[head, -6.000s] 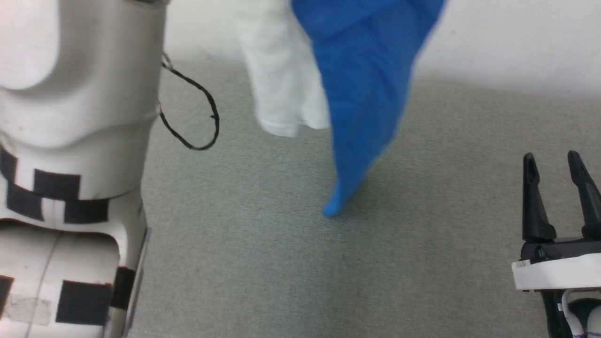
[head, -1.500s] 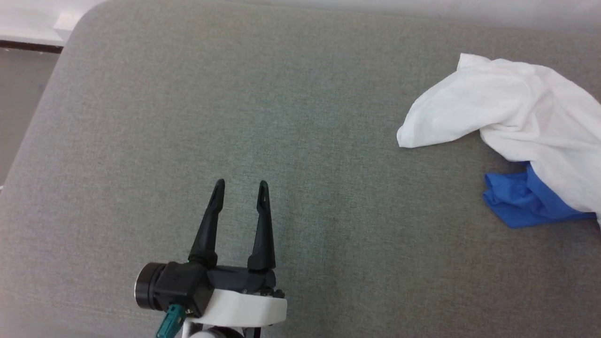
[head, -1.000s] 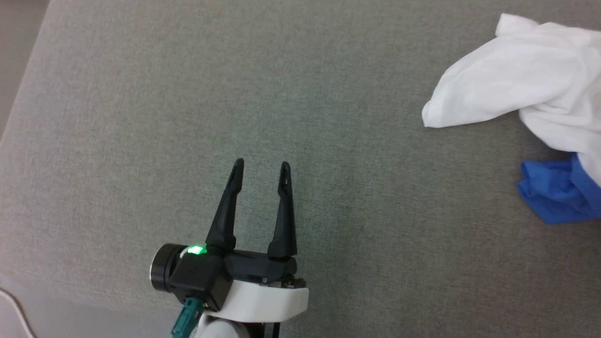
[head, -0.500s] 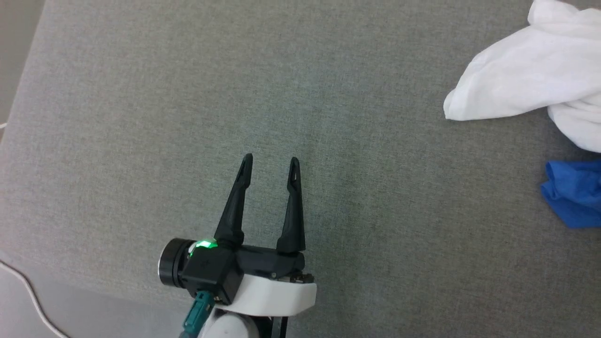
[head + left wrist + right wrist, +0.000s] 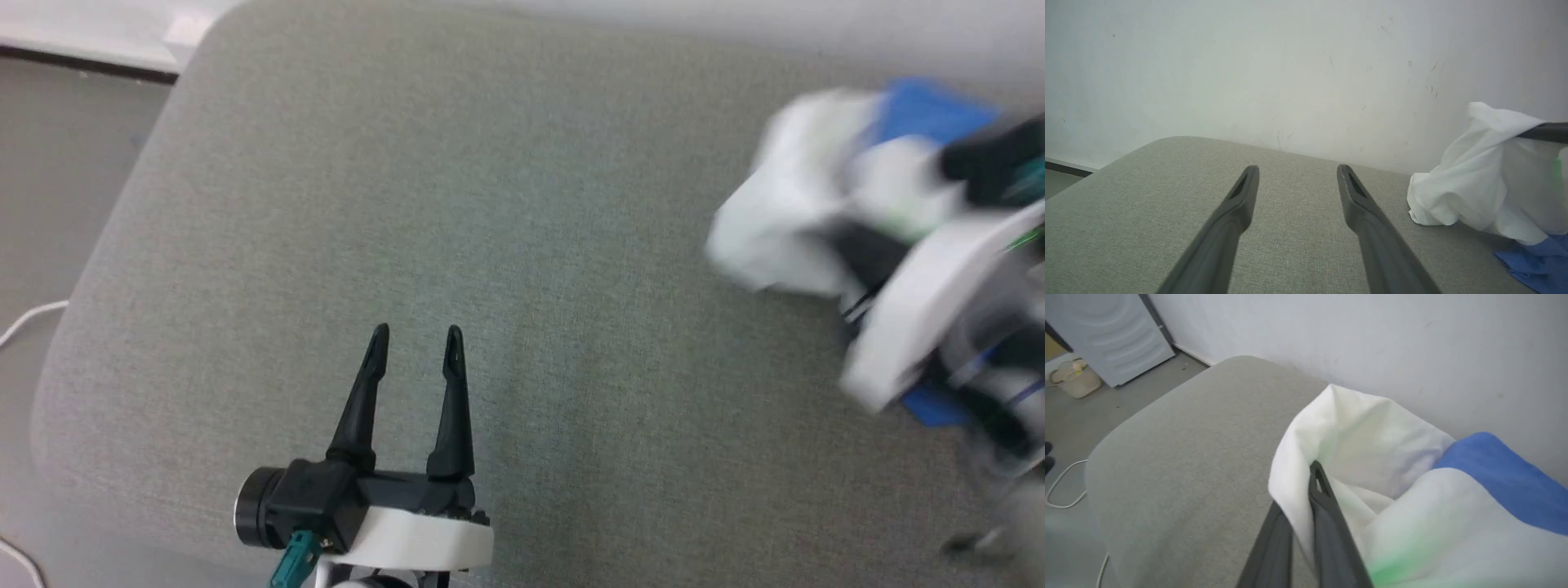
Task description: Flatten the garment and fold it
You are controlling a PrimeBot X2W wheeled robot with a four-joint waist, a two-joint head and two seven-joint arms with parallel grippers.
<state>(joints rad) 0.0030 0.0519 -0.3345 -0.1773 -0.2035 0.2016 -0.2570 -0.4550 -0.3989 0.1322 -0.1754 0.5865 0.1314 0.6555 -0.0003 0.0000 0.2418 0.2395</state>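
R grip [image 5: 1306,488] is pinched down on the shirt [image 5: 1372,433], a white fold caught between the two fingers and draped over the near one. L grip [image 5: 416,335] is wide open with nothing in it, hanging over bare cushion [image 5: 490,163].

Key relation: from L grip the shirt sits at approx 2 o'clock in the head view, well apart, with plain grey between. R arm is the nearer one by far, since it's already on the cloth. So my guess is L has to travel out toward 2 o'clock to find a second edge before any flattening happens.

Long axis? Can't call it. The thing's a bunched heap, no hem or side seam readable.

Head view is smeared on that side, so no grip detail there. R wrist view gives the pinch clean, w/ a blue part at 3 o'clock beyond the white. L wrist view adds what R wrist can't: white cloth tented up from a dark finger at the right edge, and blue fabric lying on the cushion at 4 o'clock.
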